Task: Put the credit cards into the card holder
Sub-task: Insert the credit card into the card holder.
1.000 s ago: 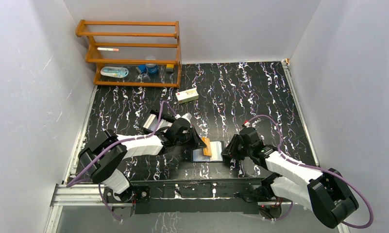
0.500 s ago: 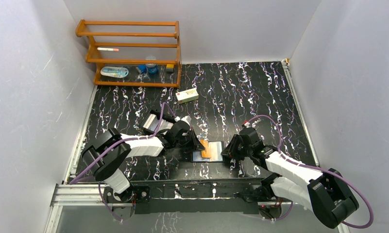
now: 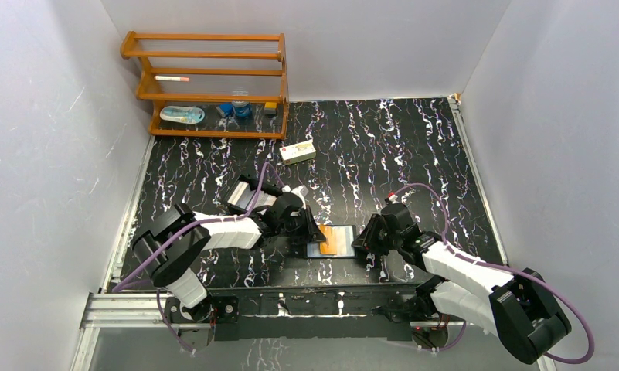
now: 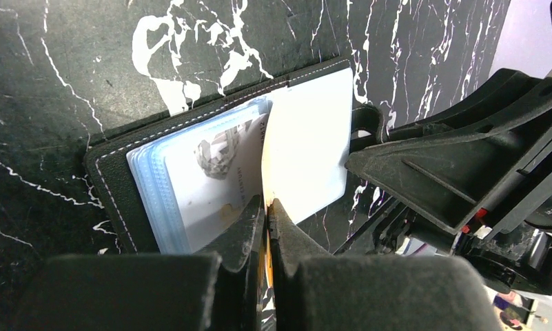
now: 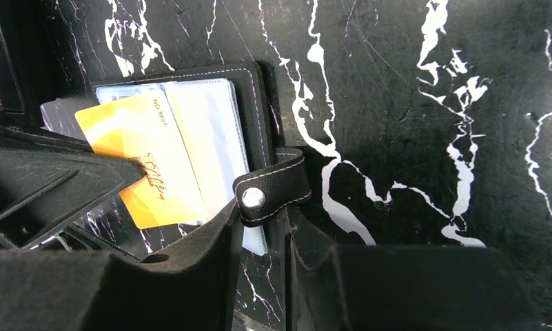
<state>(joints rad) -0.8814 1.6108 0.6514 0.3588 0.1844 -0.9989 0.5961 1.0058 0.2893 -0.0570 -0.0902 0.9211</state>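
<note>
The card holder (image 3: 318,249) lies open on the table between my two grippers, its clear blue-grey sleeves (image 4: 183,172) facing up. My left gripper (image 4: 267,203) is shut on one credit card (image 4: 307,152), orange on top (image 5: 142,165) and white beneath. That card lies slanted over the sleeves. From the right, my right gripper (image 5: 262,227) is closed on the holder's edge at the snap tab (image 5: 273,186), the black cover edge between its fingers. In the top view the left gripper (image 3: 315,232) and right gripper (image 3: 362,241) flank the orange card (image 3: 338,239).
A wooden rack (image 3: 205,85) with small items stands at the back left. In front of it lies a cream carton (image 3: 297,151). A black box (image 3: 243,197) sits just behind my left arm. White walls close in both sides.
The orange card has tipped from nearly on edge to lying flatter and further right over the open holder, carried by my left gripper. The right arm has not moved.
</note>
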